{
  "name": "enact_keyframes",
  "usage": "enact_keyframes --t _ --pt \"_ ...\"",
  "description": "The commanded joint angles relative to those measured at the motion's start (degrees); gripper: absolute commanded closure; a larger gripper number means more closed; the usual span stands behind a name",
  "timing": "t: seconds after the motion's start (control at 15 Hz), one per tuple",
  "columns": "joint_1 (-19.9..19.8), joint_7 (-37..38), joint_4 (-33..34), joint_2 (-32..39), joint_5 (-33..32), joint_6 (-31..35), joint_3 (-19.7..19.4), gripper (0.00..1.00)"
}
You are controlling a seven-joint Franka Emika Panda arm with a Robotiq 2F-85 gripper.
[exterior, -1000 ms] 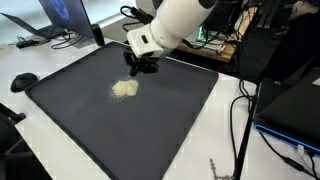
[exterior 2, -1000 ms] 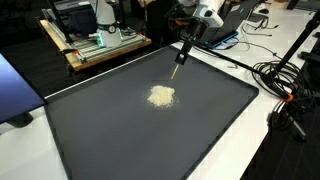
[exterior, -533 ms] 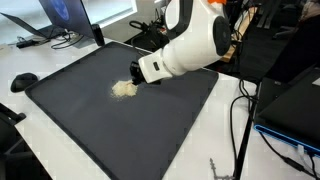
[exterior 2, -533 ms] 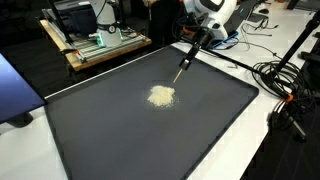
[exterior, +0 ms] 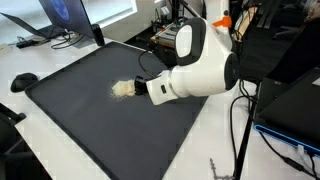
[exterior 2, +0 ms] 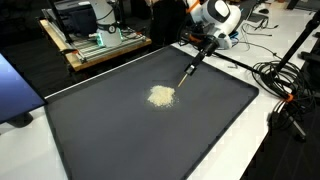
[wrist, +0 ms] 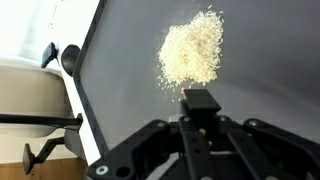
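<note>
Our claw (exterior 2: 211, 41) is clenched on a thin tool (wrist: 201, 103), its tip just beside the grain heap (wrist: 192, 52), which lies at twelve o'clock in the wrist view. The heap sits compact in the middle of the mat (exterior 2: 100, 130), and we judge it untouched so far.

A white table (exterior: 222, 128) carries a wide black mat (exterior 2: 150, 140). At its far left stands a laptop (exterior: 60, 13). Cables (exterior 2: 276, 76) trail off the right edge. Beyond the far side, a wooden bench (exterior 2: 108, 50) holds equipment. The light is bright and even.
</note>
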Motion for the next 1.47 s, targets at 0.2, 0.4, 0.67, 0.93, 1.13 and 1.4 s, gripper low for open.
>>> enact_keyframes --t 0.2,0.4,0.67,0.93,1.13,1.4 --pt "-0.4 -1.0 7.0 5.2 0.4 -3.3 0.3 0.97" --pt "-2.2 -2.5 5.8 3.2 2.7 -1.9 1.5 0.97" --pt "-6.1 -5.4 2.4 -1.7 7.7 2.0 3.2 0.97" --pt "-10.1 -10.1 -0.5 -7.0 14.1 6.9 3.7 0.97" --pt "-13.1 -14.8 -2.9 -10.8 19.3 9.4 3.5 0.97" --pt "-17.6 -23.0 -6.8 -15.8 27.1 12.3 3.1 0.97"
